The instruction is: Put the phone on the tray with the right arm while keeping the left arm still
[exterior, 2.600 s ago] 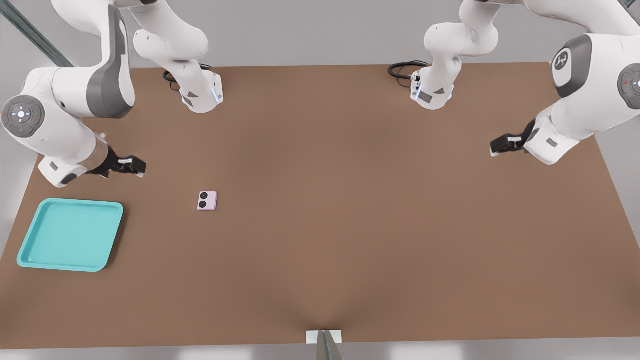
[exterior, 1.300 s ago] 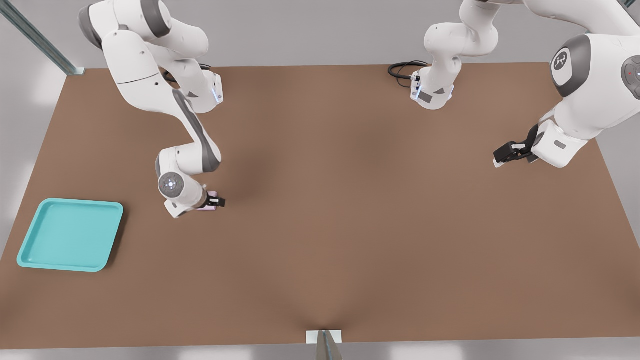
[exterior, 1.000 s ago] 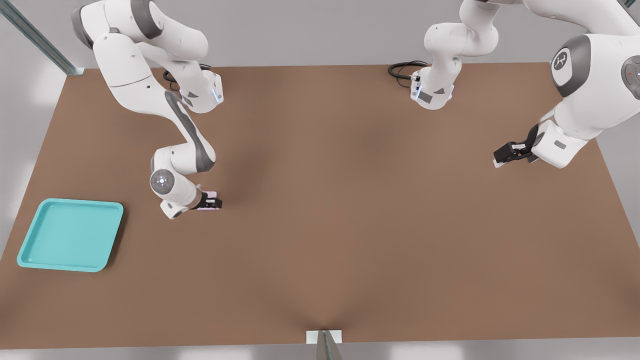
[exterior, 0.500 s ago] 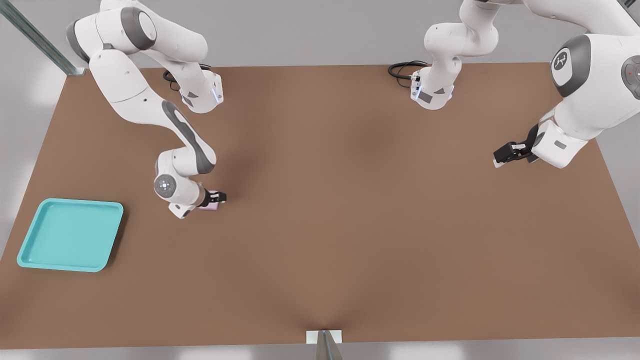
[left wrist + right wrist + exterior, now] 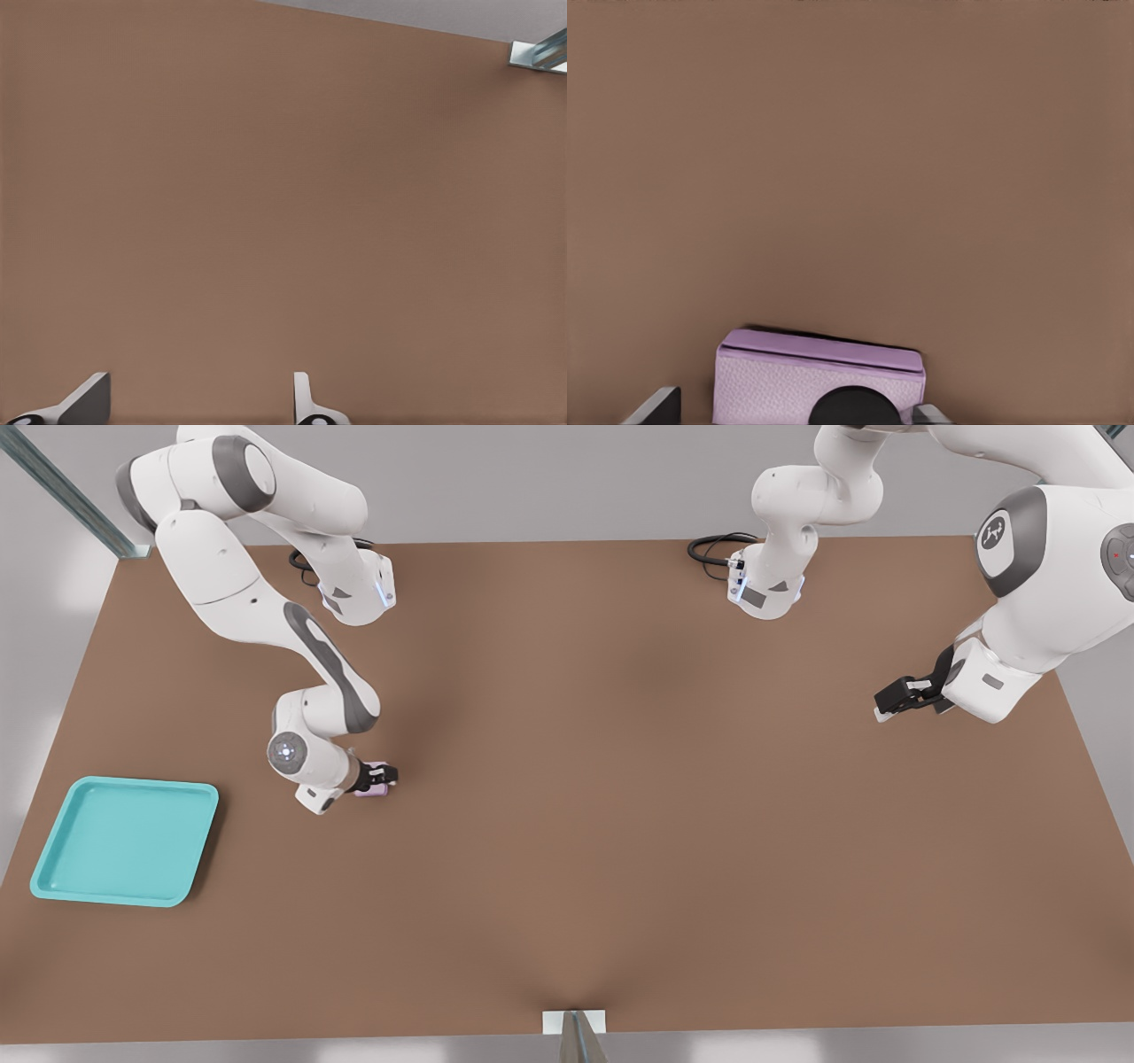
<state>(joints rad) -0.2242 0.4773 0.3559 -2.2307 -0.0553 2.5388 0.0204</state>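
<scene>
Brown table (image 5: 620, 824) seen from above. Turquoise tray (image 5: 124, 841) set near table's corner at front view's lower left, well apart from phone. Cable coils lying by far edge (image 5: 713, 549). Pale pink phone (image 5: 376, 787) between right gripper (image 5: 379, 777) jaws, not yet gripped. Right arm (image 5: 266, 611) bent low, wrist tilted toward table.
</scene>
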